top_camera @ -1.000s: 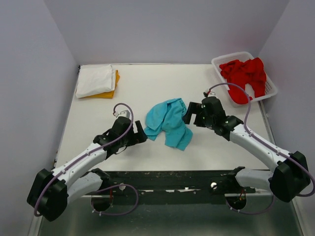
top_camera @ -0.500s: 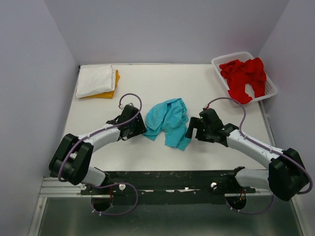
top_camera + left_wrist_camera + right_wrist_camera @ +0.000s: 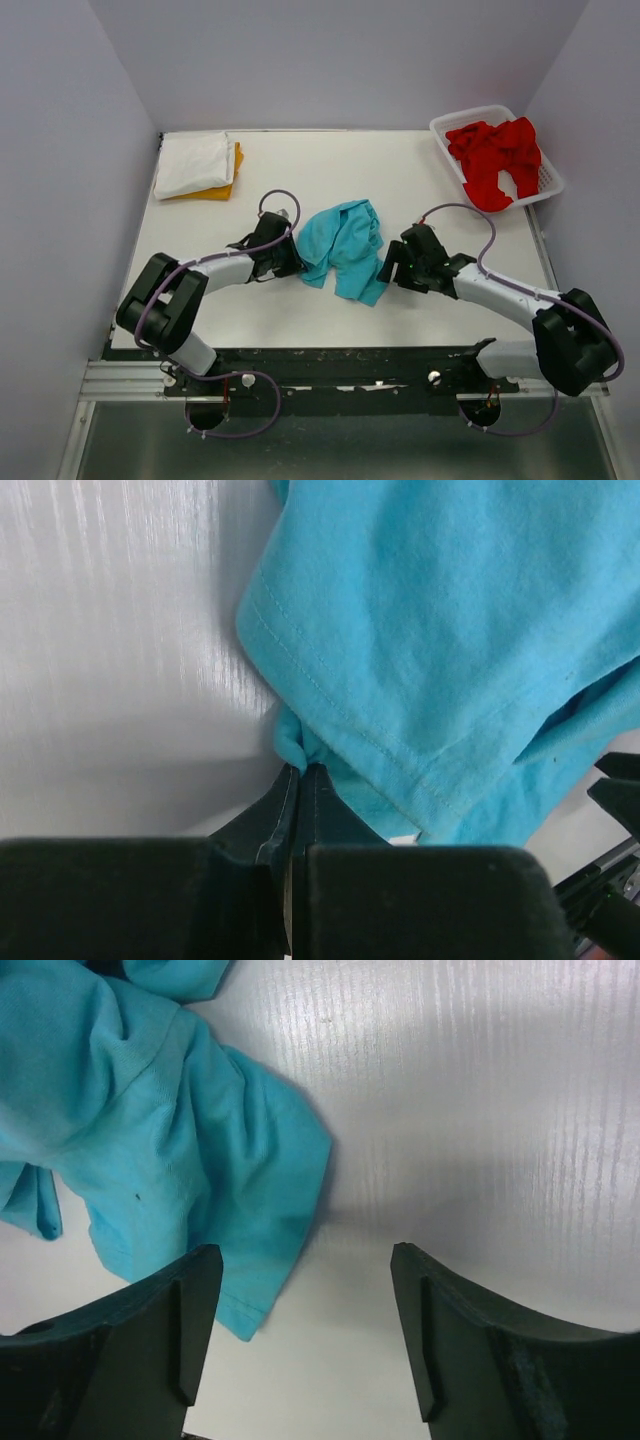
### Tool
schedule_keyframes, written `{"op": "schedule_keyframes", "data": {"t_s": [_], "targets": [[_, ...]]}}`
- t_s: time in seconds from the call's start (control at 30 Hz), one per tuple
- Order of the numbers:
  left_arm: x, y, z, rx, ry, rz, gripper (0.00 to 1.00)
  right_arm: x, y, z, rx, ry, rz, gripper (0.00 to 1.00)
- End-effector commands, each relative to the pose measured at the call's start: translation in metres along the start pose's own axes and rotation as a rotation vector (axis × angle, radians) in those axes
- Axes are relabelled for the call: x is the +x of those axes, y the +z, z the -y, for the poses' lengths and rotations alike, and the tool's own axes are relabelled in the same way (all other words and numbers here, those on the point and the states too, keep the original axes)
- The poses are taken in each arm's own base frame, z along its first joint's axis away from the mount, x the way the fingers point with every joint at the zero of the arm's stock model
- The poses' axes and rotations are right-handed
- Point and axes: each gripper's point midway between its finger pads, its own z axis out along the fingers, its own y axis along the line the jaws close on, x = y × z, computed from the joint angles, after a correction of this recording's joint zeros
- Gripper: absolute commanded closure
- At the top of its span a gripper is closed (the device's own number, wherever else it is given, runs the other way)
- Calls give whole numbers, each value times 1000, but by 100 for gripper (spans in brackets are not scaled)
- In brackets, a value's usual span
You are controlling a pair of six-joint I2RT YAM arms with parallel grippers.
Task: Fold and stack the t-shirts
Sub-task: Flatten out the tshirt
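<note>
Soft turquoise t-shirt (image 3: 342, 247), short-sleeved, crumpled in a loose heap at the middle of the matte white desk (image 3: 330, 165), with one stitched hem showing in the left wrist view. Pinched at its left edge by the left end effector (image 3: 300, 775), black fingers pressed together on a small bunched fold of the hem. At its lower right edge, right end effector (image 3: 305, 1270) spread wide and low astride the cloth's edge, one finger over the cloth, the other over bare desk; touching or not, cannot tell. Faint ribbed sheen across the desk in both wrist views. Farther out, at the far left corner, a folded white t-shirt (image 3: 193, 162) stacked on a folded orange t-shirt (image 3: 232, 180). At the far right corner, tumbled red t-shirts (image 3: 495, 160) in a white plastic slatted basket (image 3: 548, 185). Pale lavender-grey walls (image 3: 340, 60) closing in three sides; dark metal rail (image 3: 340, 362) along the near edge.
</note>
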Motion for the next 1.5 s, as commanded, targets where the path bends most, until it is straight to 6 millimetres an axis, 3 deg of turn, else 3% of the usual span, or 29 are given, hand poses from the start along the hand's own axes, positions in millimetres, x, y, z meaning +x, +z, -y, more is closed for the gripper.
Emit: {"op": "schedule_keyframes", "data": {"t_s": [0.0, 0.27, 0.33, 0.37, 0.4, 0.43, 0.53, 0.63, 0.73, 1.0, 1.13, 1.23, 1.37, 1.47], "targets": [[19, -11, -6, 8, -3, -29, 100, -1, 15, -3, 1, 15, 14, 29], [19, -27, -3, 43, -2, 13, 100, 15, 39, -27, -116, -7, -89, 47], [17, -30, 0, 53, 3, 25, 100, 19, 43, -29, -122, -7, -102, 65], [14, -32, 3, 63, 8, 34, 100, 18, 45, -29, -126, -11, -101, 82], [13, -35, 4, 65, 10, 41, 100, 15, 46, -30, -126, -16, -89, 95], [9, -39, 7, 63, 14, 54, 100, 10, 45, -30, -115, -24, -70, 99], [-9, -60, 9, 29, 24, 133, 100, -26, 33, -20, -14, -47, 70, 99], [-32, -102, -7, -139, 5, 275, 100, -64, 1, -15, 51, -49, 225, 99], [-56, -156, -5, -171, -1, 440, 100, -98, -37, -13, 87, -37, 370, 99], [-93, -278, 47, 64, 27, 751, 100, -166, -154, -64, -171, -34, 676, 99], [-111, -332, 58, 86, 41, 887, 100, -201, -224, -72, -221, -9, 853, 99], [-121, -371, 73, 131, 72, 966, 100, -219, -266, -75, -239, 12, 944, 99], [-138, -399, 79, 119, 81, 1072, 100, -243, -303, -86, -241, 1, 1025, 99], [-156, -396, 85, 74, 91, 1100, 100, -261, -297, -93, -191, -14, 1045, 99]]}}
